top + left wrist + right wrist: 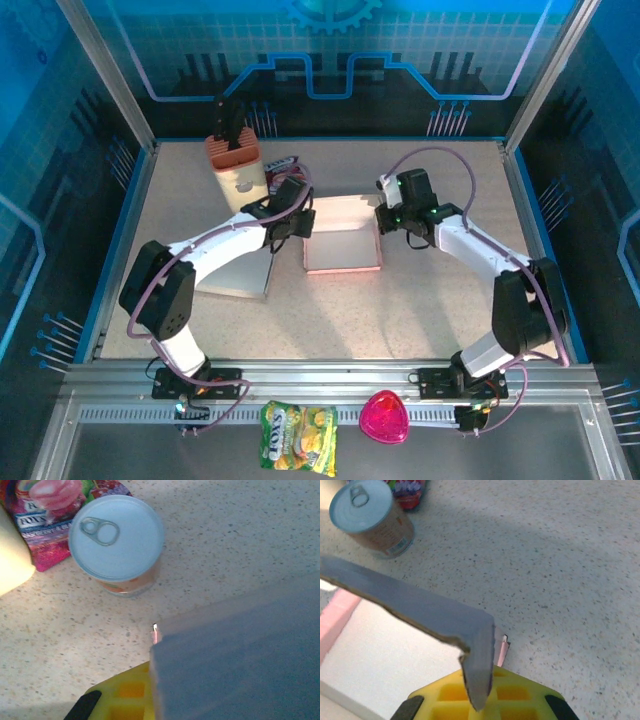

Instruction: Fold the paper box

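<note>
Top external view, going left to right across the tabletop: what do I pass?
beige utensil holder → left hand → pink paper box → right hand

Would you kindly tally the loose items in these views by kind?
Snack bags: 2
Tin can: 1
Paper box: 1
Cream holder: 1
Pink heart-shaped item: 1
Grey flat sheet: 1
Total: 7
</note>
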Robot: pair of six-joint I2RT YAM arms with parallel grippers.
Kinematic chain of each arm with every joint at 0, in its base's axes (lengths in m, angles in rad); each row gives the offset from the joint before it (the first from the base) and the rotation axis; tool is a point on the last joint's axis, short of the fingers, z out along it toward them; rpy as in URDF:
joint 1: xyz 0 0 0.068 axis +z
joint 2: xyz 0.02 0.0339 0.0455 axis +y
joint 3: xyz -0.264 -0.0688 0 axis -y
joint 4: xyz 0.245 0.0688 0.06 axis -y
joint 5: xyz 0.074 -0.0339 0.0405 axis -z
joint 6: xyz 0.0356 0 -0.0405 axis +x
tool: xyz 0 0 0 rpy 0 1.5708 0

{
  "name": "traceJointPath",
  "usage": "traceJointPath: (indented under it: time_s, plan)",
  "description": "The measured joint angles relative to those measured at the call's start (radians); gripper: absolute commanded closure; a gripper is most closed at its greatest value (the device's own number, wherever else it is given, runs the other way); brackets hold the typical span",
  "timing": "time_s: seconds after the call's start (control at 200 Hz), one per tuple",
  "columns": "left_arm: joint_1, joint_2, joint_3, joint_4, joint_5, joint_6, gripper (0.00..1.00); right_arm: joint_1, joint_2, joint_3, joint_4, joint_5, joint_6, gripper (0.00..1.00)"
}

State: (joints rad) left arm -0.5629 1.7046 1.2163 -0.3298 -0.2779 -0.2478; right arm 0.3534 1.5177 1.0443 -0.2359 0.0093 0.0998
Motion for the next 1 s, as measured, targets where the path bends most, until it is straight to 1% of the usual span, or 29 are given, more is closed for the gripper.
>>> traceJointPath:
  time_s: [0.18, 0.31, 0.625, 0.87, 1.0]
  plan:
    - [-0.053, -0.013, -0.005, 0.038, -0.013, -0.064, 1.0, 0.001, -0.118, -0.121, 0.092, 0.051, 0.08, 1.0]
    - [-0.074, -0.013, -0.011, 0.092, -0.022, -0.078, 1.0, -0.002, -0.143, -0.177, 0.171, 0.085, 0.103, 1.0]
    - [-0.088, 0.01, -0.116, 0.375, -0.025, -0.064, 1.0, -0.041, -0.158, -0.342, 0.38, 0.082, 0.134, 1.0]
    - [-0.114, 0.013, -0.232, 0.53, -0.037, -0.057, 1.0, -0.04, -0.184, -0.4, 0.456, 0.1, 0.137, 1.0]
    - [-0.127, 0.013, -0.302, 0.648, -0.041, -0.056, 1.0, -0.032, -0.198, -0.444, 0.494, 0.124, 0.136, 1.0]
